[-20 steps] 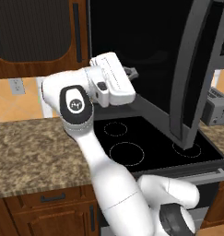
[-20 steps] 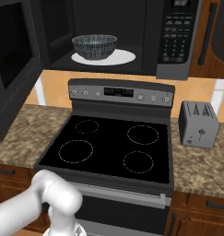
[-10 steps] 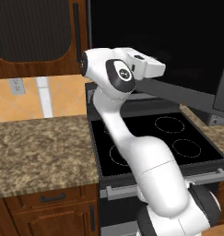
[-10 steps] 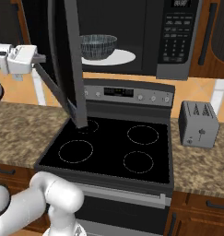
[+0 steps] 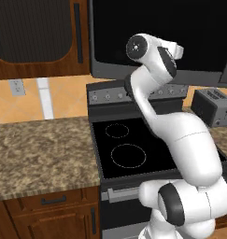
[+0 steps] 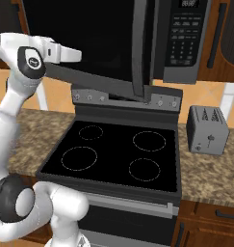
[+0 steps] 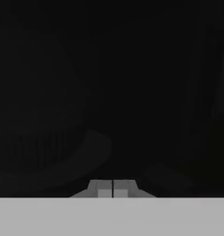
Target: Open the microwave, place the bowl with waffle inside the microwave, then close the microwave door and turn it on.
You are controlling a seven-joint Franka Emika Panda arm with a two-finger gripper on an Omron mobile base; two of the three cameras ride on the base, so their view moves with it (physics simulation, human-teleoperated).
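Right base view door: microwave door [image 6: 97, 46], glossy black glass, curved grey handle [image 6: 138, 53], nearly closed.
Gripper: gripper [image 7: 112, 188] fingertips pressed together, empty.

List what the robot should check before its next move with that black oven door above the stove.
1. Microwave door fully shut: not ok; its lower edge slants outward, ajar.
2. Bowl with waffle inside: cannot tell; the dark glass hides them.
3. Pincer closed for pushing: ok; the fingertips meet.
4. Button panel unobstructed: ok.
5. Toaster out of the door's swing: ok; it sits on the counter, to the right.
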